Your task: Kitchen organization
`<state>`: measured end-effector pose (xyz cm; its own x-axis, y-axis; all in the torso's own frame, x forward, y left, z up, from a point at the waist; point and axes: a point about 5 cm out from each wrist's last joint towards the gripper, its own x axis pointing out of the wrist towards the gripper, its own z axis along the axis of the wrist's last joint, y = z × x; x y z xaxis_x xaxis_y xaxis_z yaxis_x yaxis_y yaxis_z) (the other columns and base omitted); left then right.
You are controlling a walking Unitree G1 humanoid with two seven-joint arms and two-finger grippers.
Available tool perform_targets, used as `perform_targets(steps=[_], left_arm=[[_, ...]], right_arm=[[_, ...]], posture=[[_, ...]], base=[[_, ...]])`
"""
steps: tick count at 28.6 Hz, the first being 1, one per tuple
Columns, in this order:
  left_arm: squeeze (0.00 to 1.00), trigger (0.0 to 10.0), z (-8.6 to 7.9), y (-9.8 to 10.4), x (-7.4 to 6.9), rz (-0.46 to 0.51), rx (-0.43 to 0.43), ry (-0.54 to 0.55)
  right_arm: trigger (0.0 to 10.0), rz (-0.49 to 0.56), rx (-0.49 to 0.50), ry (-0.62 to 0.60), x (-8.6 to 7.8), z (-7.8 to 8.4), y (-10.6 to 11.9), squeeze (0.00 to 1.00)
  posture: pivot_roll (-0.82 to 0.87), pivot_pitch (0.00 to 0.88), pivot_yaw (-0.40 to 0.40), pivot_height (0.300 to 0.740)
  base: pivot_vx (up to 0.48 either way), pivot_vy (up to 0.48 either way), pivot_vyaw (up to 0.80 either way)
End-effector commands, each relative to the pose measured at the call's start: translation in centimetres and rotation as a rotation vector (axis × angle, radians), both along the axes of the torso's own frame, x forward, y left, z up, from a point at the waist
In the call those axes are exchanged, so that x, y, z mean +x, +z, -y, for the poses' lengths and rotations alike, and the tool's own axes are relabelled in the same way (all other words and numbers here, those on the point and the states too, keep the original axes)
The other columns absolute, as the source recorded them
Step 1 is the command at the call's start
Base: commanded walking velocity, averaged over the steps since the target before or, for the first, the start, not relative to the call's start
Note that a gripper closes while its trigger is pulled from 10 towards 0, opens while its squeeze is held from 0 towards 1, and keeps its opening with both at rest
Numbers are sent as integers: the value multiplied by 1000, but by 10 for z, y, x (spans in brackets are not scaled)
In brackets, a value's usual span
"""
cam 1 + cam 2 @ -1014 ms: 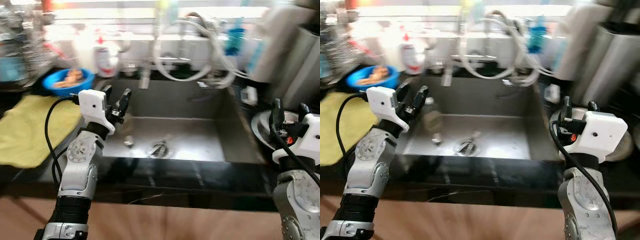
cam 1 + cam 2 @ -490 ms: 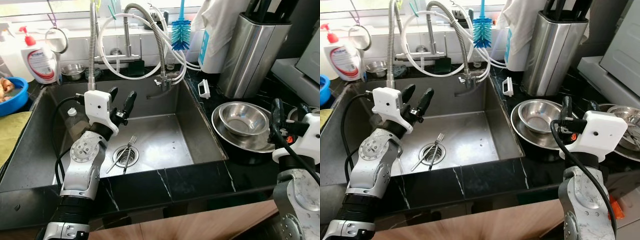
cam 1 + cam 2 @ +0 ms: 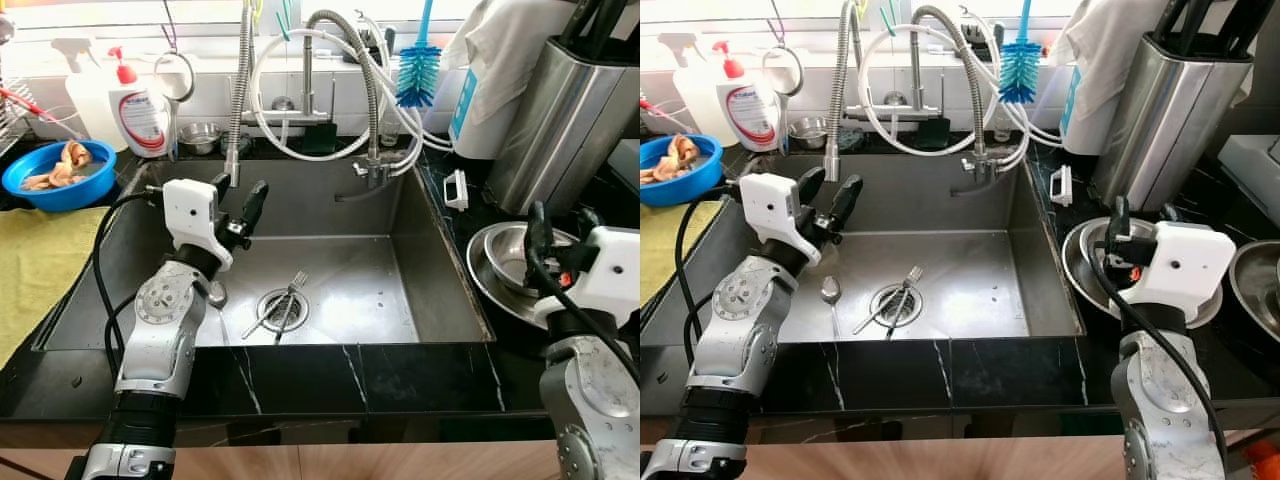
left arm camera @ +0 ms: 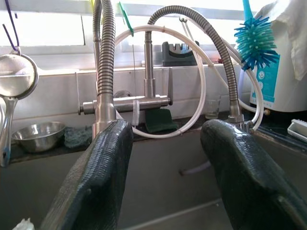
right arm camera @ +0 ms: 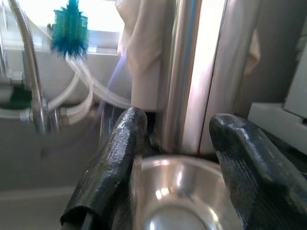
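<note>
A steel sink point(image 3: 440, 255) lies before me. Two forks point(image 3: 288, 302) rest across its drain, and a spoon point(image 3: 830, 292) lies on the sink floor to their left. My left gripper point(image 3: 238, 190) hovers open and empty over the sink's left half, pointing at the faucet point(image 4: 106, 72). On the right counter sit stacked steel bowls point(image 3: 1085, 262). My right gripper point(image 3: 560, 225) stands open just above them, with the top bowl point(image 5: 182, 191) seen between its fingers point(image 5: 115, 163).
A blue bowl point(image 3: 55, 175) of scraps and a yellow cloth point(image 3: 40, 260) lie on the left counter. Soap bottles point(image 3: 140, 100), a strainer point(image 4: 17, 79) and a small steel bowl point(image 4: 36, 134) line the back ledge. A bottle brush point(image 3: 418, 75) and tall steel holder point(image 3: 570, 120) stand at the right.
The camera has swung: blurred a second ago, then aimed further right, now back left over the sink. Both arms keep the same pose with open fingers.
</note>
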<state>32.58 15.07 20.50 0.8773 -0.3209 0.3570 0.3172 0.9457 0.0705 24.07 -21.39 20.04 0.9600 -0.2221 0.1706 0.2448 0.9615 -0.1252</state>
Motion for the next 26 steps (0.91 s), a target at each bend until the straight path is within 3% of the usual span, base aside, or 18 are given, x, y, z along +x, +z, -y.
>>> perform_targets(steps=[1, 3, 4, 5, 6, 7, 15, 16, 21, 26], left_arm=[[0, 10000, 0, 4, 2, 4, 5, -8], [0, 10000, 0, 4, 2, 2, 4, -9], [0, 10000, 0, 4, 2, 2, 4, -9], [0, 10000, 0, 4, 2, 1, 5, -10], [0, 10000, 0, 4, 3, 0, 5, -10], [0, 10000, 0, 4, 3, -1, 5, -11], [0, 10000, 3, 5, 4, -1, 4, -23], [0, 10000, 2, 5, 4, -1, 4, -24], [0, 10000, 2, 4, 4, -11, -1, -32], [0, 10000, 5, 3, 2, -15, 10, -45]], right_arm=[[10000, -39, -30, 1, 0, 4, 3, 0], [10000, -85, -21, 24, 0, 9, 3, 0], [10000, -102, -5, 39, 0, 10, 3, 180], [10000, -112, 4, 50, 0, 12, 5, 706], [10000, -118, 8, 56, 0, 13, 6, 706], [10000, -139, -1, 84, 1, 12, 6, 1000], [10000, -219, -20, 190, 1, 6, 10, 1000], [10000, -226, 20, 234, 2, 6, 16, 0], [10000, -289, 64, 355, 0, 5, 18, 0], [10000, -340, 106, 324, -4, 15, 14, 0]], posture=[[-96, 0, 14, 740], [-99, 0, 15, 740], [-100, 0, 16, 740], [-101, 0, 16, 740], [-102, 0, 16, 740], [-104, 0, 16, 740], [-99, 0, 17, 740], [-100, 0, 18, 740], [-102, 0, 16, 740], [-104, 0, 16, 740]], base=[[0, 0, 0], [0, 0, 0], [0, 0, 0], [0, 0, 0], [0, 0, 0], [0, 0, 0], [0, 0, 0], [0, 0, 0], [0, 0, 0], [0, 0, 0]])
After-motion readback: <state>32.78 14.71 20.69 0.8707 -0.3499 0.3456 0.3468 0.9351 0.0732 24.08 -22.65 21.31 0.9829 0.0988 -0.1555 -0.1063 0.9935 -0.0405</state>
